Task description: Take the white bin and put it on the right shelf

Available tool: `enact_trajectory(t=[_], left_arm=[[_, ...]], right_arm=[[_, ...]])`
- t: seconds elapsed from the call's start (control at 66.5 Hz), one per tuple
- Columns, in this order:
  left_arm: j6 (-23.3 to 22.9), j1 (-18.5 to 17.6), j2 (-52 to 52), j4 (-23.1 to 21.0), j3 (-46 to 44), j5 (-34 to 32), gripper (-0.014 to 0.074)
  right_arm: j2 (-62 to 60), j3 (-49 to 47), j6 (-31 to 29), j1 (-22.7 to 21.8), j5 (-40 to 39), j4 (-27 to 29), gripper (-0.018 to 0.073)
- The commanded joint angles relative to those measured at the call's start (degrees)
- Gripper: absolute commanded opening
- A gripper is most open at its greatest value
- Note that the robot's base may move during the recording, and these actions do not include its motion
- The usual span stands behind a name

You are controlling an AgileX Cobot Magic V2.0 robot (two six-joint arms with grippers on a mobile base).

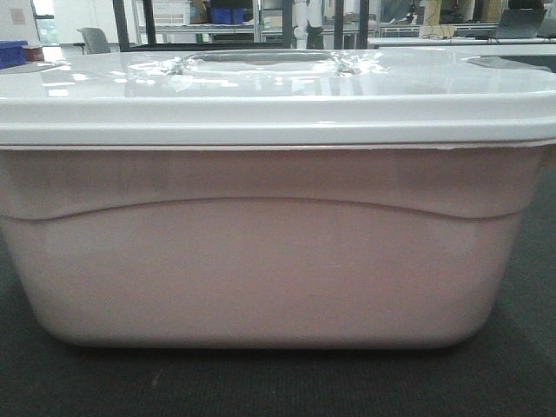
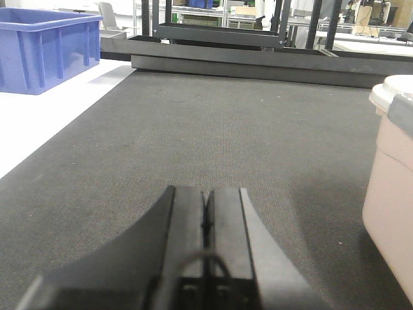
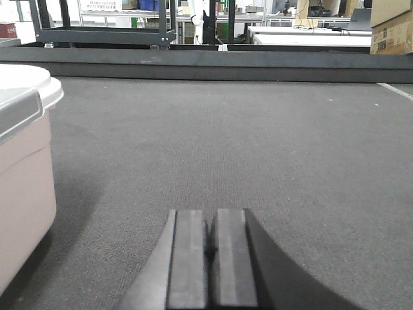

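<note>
One white bin (image 1: 261, 269) fills almost the whole front-facing view: a translucent pinkish-white tub with rounded lower corners and a curved ridge running across its near side. It sits upright on a dark grey carpeted surface (image 2: 193, 129). Its glossy white lid (image 1: 278, 87) is on, overhanging the tub's rim and reflecting the room lights, with a moulded recess at the centre of the top. In the left wrist view one end of the tub and a corner of its lid show at the right edge of the picture, and in the right wrist view the other end shows at the left edge, so the tub lies between the two arms. The left gripper (image 2: 206, 219) hovers low over the carpet beside the tub without touching it, its two black fingers (image 2: 190, 219) pressed flat together with nothing between them. The right gripper (image 3: 208, 252) sits the same way on the other side, clear of the tub, its fingers (image 3: 187, 258) closed against each other and holding nothing. Beyond the left gripper a blue plastic bin (image 2: 45, 48) stands on a white floor (image 2: 39, 123) that borders the carpet. At the far edge of the carpet runs a low black metal frame (image 2: 258, 61). A cardboard box (image 3: 392, 26) shows at the upper right of the right wrist view, and farther back are blurred tables and racks, too small to tell apart.
</note>
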Motion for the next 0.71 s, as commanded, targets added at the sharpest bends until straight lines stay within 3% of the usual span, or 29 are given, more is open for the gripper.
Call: enact_trajectory(t=[0.0, 0.105, 0.196, 0.316, 0.511, 0.692], left_arm=[[-0.3, 0.0, -0.4, 0.0, -0.1, -5.2, -0.0126], [-0.3, 0.0, -0.4, 0.0, -0.1, -4.0, -0.0126], [-0.3, 0.0, -0.1, -4.1, -1.4, -0.9, -0.0126], [-0.3, 0.0, -0.1, -6.4, -4.5, 1.1, -0.0126], [0.0, 0.0, 0.0, -3.5, -13.8, 7.2, -0.0126], [0.0, 0.0, 4.7, 3.5, -23.7, 13.8, -0.0126]], right_arm=[[-1.0, 0.0, -0.4, -0.3, -4.6, -0.5, 0.0065], [-1.0, 0.0, -0.4, -0.3, -4.8, -0.5, 0.0065], [-1.0, -0.5, -0.4, -0.3, -4.0, -0.5, 0.0065], [-1.0, -5.6, -0.4, -0.3, 2.9, -0.5, 0.0065], [3.3, -20.6, -0.4, -0.3, 22.0, -0.5, 0.0065], [14.1, -32.4, -0.4, -0.3, 26.1, -0.5, 0.0065]])
